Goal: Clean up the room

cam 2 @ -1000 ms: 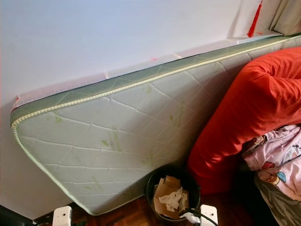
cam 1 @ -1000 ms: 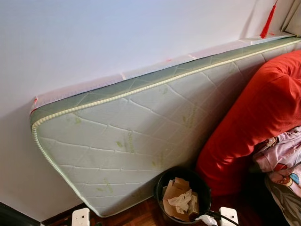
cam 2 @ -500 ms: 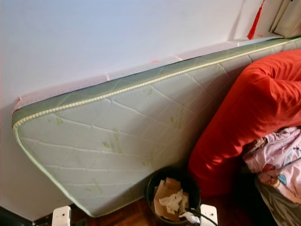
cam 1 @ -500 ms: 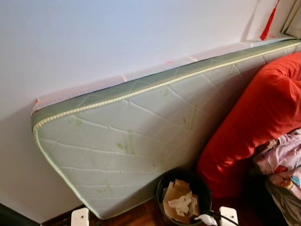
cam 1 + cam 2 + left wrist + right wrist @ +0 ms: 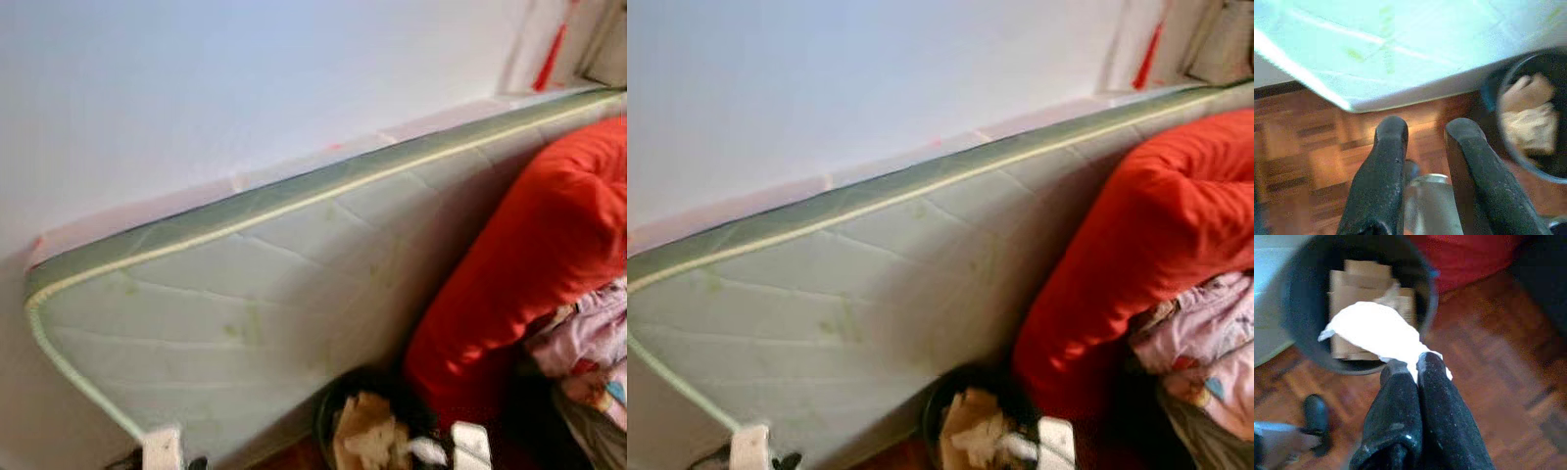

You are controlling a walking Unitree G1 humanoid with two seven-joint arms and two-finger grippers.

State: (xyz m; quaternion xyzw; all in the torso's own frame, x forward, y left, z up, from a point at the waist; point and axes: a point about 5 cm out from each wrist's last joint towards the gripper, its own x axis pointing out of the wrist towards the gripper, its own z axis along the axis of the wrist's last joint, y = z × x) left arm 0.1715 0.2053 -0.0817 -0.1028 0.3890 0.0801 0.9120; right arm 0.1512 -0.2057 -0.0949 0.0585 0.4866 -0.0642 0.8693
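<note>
- Parquet floor [image 5: 1312,156] lies below both arms; a quilted mattress [image 5: 245,304] leans on the white wall [image 5: 196,88].
- Left gripper [image 5: 1425,132]: fingers slightly parted, holding nothing, above the floor, with the mattress edge just ahead.
- Right gripper [image 5: 1411,367]: fingers pinched on a white tissue [image 5: 1374,333], which hangs over the black bin [image 5: 1298,279] of cardboard scraps directly ahead.
- Red bedding [image 5: 529,245] lies beyond the bin.

Camera view newly blurred and shifted, mattress [image 5: 245,304] and bin [image 5: 367,431] lower in frame.
</note>
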